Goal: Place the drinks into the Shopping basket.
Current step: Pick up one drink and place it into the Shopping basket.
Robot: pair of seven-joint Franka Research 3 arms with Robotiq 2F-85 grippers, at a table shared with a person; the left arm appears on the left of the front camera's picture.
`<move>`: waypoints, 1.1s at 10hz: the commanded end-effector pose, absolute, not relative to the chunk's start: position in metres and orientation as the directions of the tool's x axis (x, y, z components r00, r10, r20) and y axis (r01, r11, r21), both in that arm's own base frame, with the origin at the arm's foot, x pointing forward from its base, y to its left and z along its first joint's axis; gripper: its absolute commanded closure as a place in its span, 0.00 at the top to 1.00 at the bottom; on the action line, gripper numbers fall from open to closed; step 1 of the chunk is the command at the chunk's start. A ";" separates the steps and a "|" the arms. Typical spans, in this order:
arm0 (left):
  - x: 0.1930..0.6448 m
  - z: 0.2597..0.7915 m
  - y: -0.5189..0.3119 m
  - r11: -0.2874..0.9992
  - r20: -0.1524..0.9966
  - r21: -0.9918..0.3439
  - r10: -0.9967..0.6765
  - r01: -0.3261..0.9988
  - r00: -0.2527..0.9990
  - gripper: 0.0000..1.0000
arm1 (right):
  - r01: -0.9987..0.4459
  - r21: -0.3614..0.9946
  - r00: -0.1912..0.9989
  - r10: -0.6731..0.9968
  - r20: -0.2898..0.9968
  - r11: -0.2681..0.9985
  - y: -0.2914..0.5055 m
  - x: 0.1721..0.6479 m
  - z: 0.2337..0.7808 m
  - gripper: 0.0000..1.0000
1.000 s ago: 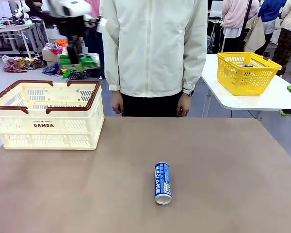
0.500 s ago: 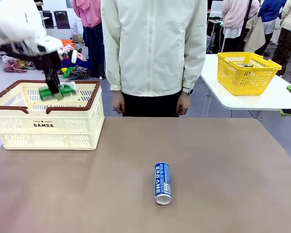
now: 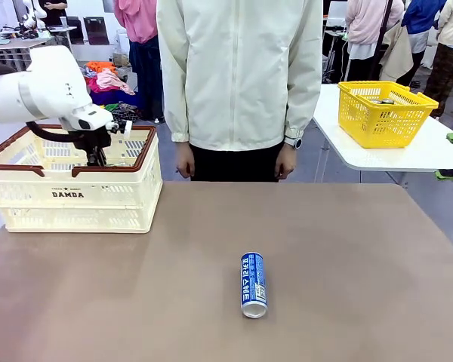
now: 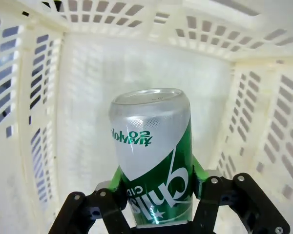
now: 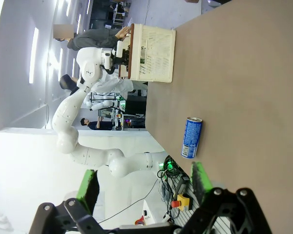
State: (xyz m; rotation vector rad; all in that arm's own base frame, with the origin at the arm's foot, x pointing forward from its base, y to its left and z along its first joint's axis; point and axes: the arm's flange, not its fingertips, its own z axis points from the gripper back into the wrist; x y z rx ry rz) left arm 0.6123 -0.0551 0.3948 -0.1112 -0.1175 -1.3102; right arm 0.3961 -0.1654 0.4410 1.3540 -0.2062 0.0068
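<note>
Basket (image 3: 30,205) reads "DAMDA"; hand (image 4: 157,177) grips green can (image 4: 154,139).

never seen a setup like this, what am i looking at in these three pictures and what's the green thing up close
This is a robot with two white arms at a brown table; a person stands at the far side. The wide picture comes from a fixed camera between the arms. The other two come from cameras on each wrist, looking along that arm's two black fingers. In the left wrist picture the left gripper is shut on a green drink can, held inside the cream Shopping basket; the slotted walls around it are that basket. The right wrist picture is rolled sideways; there the right gripper is open and holds nothing. A blue-and-white drink can lies on its side on the table. The yellow basket sits on another table behind.
</note>
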 end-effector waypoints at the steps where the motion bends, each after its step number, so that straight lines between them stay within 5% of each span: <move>1: 0.611 0.399 -0.053 0.186 0.151 0.003 -0.971 0.983 0.183 0.00 | -0.129 0.968 0.982 -0.110 0.156 0.215 -0.164 0.396 0.444 1.00; 2: 0.611 0.396 -0.051 0.192 0.136 0.005 -0.972 0.981 0.190 0.00 | -0.129 0.968 0.982 -0.110 0.156 0.215 -0.164 0.396 0.444 1.00; 3: 0.610 0.394 -0.049 0.175 0.173 0.001 -0.970 0.985 0.172 0.40 | -0.129 0.968 0.982 -0.110 0.156 0.215 -0.164 0.396 0.444 1.00; 4: 0.609 0.394 -0.047 0.177 0.171 0.000 -0.970 0.984 0.175 0.97 | -0.129 0.968 0.982 -0.110 0.156 0.215 -0.164 0.396 0.444 1.00; 9: 0.603 0.418 -0.053 0.177 0.175 0.046 -0.970 0.983 0.167 1.00 | -0.129 0.968 0.982 -0.110 0.156 0.215 -0.164 0.396 0.444 1.00; 11: 0.591 0.466 -0.047 0.205 0.236 0.106 -0.956 0.973 0.175 1.00 | -0.129 0.968 0.982 -0.110 0.156 0.215 -0.164 0.396 0.444 1.00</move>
